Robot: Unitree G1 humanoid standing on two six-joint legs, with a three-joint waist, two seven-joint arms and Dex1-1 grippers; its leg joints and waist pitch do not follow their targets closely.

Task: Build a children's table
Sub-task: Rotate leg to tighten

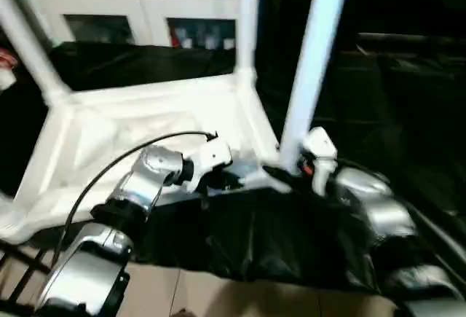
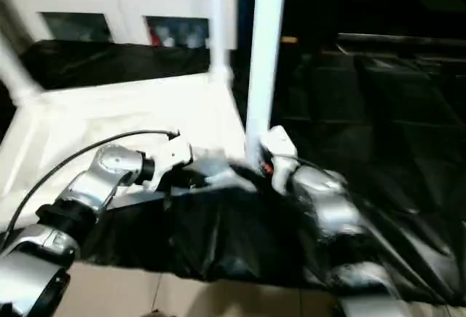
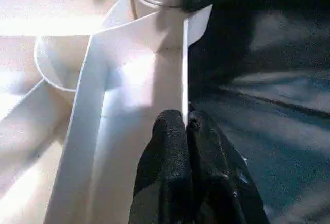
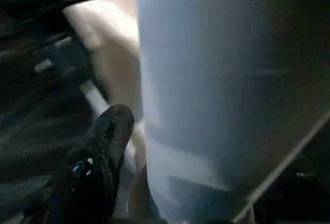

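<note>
While the children's table (image 1: 145, 124) lies upside down on a black sheet (image 1: 262, 240), its ribbed underside faces up and three legs stand upright in their corner sockets. One leg (image 1: 29, 47) is at the far left, one (image 1: 246, 18) at the far right, and the thickest-looking leg (image 1: 314, 55) at the near right corner. The left gripper (image 3: 184, 123) sits at the table's near rim, just left of that near right corner. Its two black fingers (image 3: 167, 152) are pinched together on the thin upright edge of the rim. The right gripper (image 1: 291, 167) is at the base of the near right leg, one black finger (image 4: 105, 147) lying alongside the leg. Whether its jaws are clamped on the leg or merely spread beside it cannot be told. A white cabinet (image 1: 138, 4) with glass doors stands beyond the table.
</note>
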